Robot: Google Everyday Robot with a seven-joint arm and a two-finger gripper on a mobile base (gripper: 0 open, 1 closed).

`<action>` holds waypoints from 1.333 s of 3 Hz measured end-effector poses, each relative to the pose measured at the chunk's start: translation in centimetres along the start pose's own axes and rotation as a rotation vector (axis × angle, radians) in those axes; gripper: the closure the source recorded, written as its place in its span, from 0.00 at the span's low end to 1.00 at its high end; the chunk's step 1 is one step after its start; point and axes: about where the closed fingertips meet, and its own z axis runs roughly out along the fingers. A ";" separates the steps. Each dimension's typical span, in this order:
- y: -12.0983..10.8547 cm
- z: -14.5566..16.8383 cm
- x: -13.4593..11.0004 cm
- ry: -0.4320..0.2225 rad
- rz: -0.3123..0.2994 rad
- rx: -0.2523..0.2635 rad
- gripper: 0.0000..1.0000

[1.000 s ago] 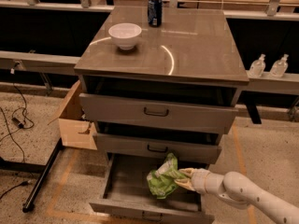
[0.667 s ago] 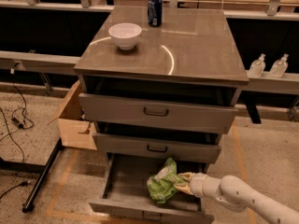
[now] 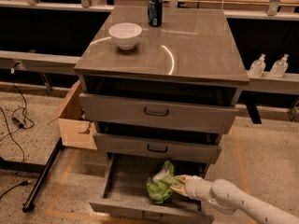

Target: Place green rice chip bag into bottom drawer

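The green rice chip bag [image 3: 160, 188] is crinkly light green with white patches. It sits inside the open bottom drawer [image 3: 122, 185], toward its right side. My gripper [image 3: 178, 184] reaches in from the lower right on a white arm and is opening at the bag's right edge. The bag looks low in the drawer; I cannot tell whether it rests on the drawer floor. The two upper drawers with dark handles are slightly pulled out above it.
A white bowl [image 3: 125, 34] and a dark blue can [image 3: 154, 10] stand on the cabinet top [image 3: 196, 45]. A cardboard box [image 3: 74, 120] sits left of the cabinet. Two clear bottles [image 3: 268, 65] stand at the right. Cables lie on the floor at left.
The gripper and bag have moved slightly lower and left, deeper into the bottom drawer. Nothing else has moved.
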 end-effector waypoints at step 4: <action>0.5 2.9 2.2 0.105 0.061 0.095 0.00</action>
